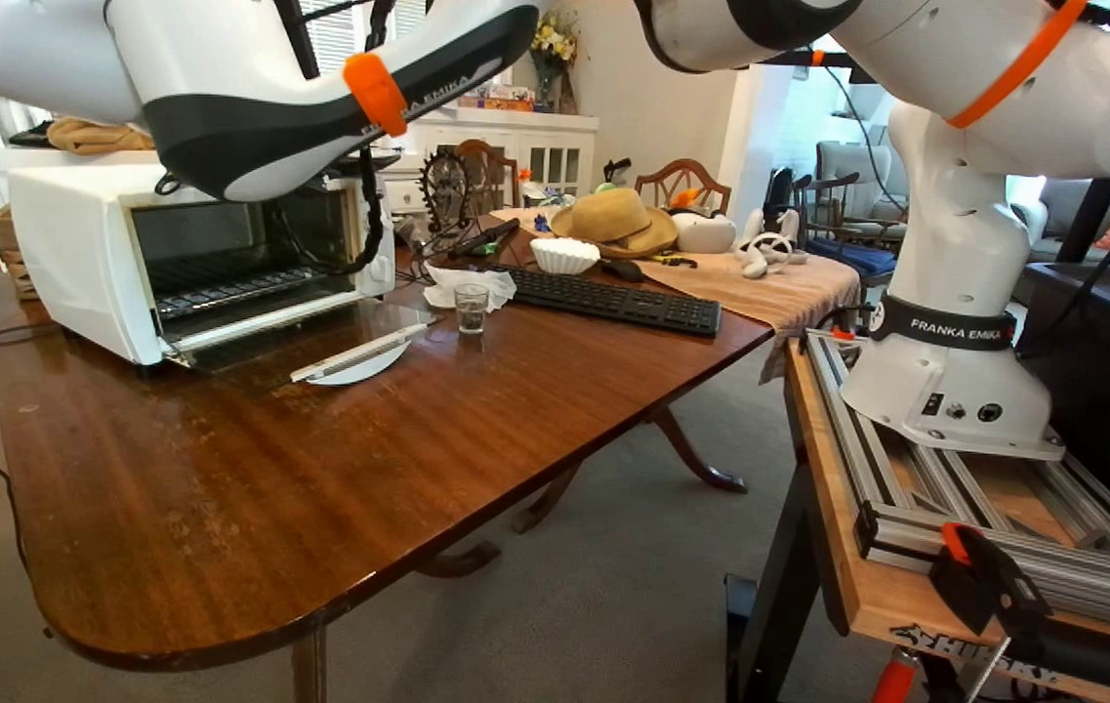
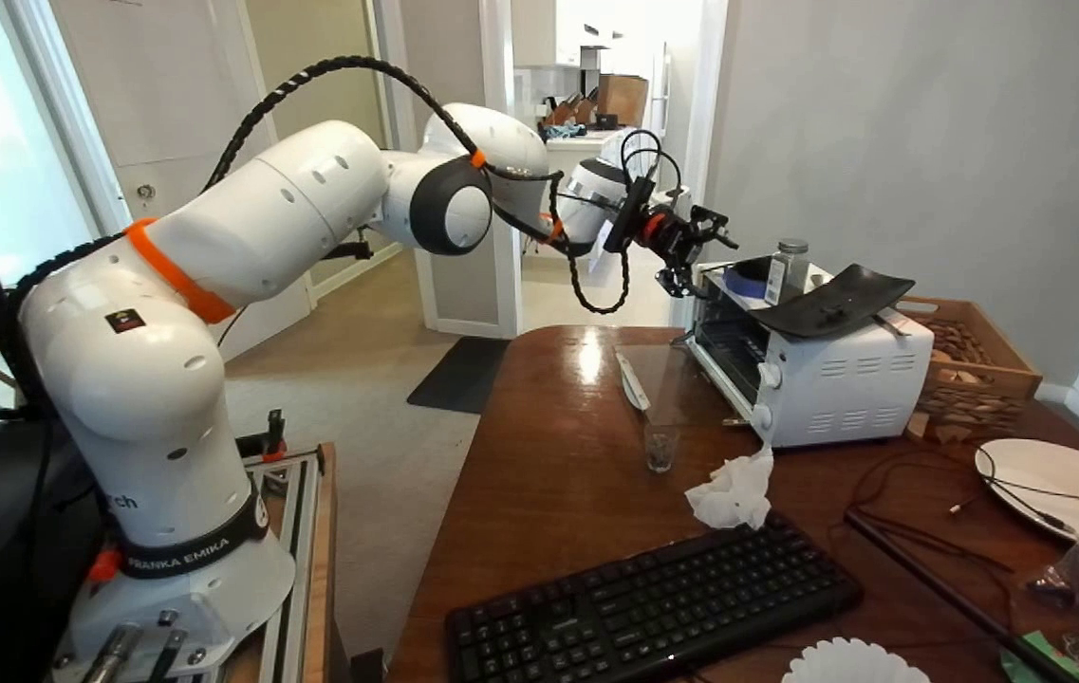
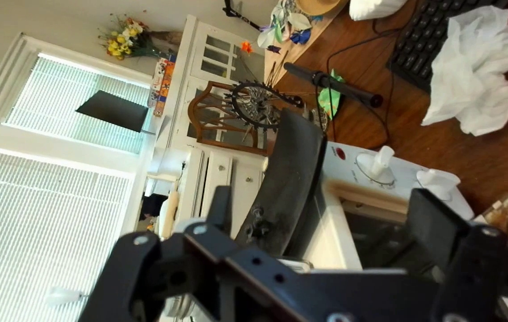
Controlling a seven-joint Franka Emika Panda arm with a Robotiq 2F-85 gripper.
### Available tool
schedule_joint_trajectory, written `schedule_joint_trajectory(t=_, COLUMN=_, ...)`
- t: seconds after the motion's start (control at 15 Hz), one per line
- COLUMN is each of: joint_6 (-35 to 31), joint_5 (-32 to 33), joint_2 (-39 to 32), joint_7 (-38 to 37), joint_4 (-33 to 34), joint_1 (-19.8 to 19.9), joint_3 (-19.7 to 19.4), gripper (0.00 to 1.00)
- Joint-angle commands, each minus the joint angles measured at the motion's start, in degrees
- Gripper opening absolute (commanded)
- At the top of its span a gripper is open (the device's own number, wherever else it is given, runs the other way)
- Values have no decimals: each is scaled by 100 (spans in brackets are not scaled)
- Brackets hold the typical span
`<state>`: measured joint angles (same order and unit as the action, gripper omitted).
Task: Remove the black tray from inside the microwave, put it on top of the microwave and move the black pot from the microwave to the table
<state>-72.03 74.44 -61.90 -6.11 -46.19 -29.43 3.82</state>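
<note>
Spread hand (image 3: 325, 212), black tray (image 2: 833, 304) atop microwave (image 2: 852, 389), long axis slanting upper-right

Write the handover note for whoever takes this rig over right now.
Gripper: open, holding nothing, near the front of the microwave.
Black tray: lying on top of the microwave; that part looks done.
Microwave: door down, wire rack inside.
Black pot: not made out in any view; the microwave is dark inside and partly hidden.
Left: probably check inside for the pot, then set it on the table.
</note>
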Motion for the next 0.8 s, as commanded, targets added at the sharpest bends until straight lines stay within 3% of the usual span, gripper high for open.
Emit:
schedule_joint_trajectory(t=0.0, joint_6=-108, joint_5=-391, joint_2=603, joint_7=-841, joint_4=-720, joint_1=46, joint_3=338, gripper=100)
schedule_joint_trajectory(t=0.4, joint_6=-1108, joint_5=-665, joint_2=1605, joint_7=-2740, joint_4=-2009, joint_1=304, joint_3=773, gripper=100)
schedule_joint_trajectory(t=0.73, joint_6=-3227, joint_5=-110, joint_2=2313, joint_7=-2803, joint_4=-3199, joint_1=783, joint_3=796, gripper=100)
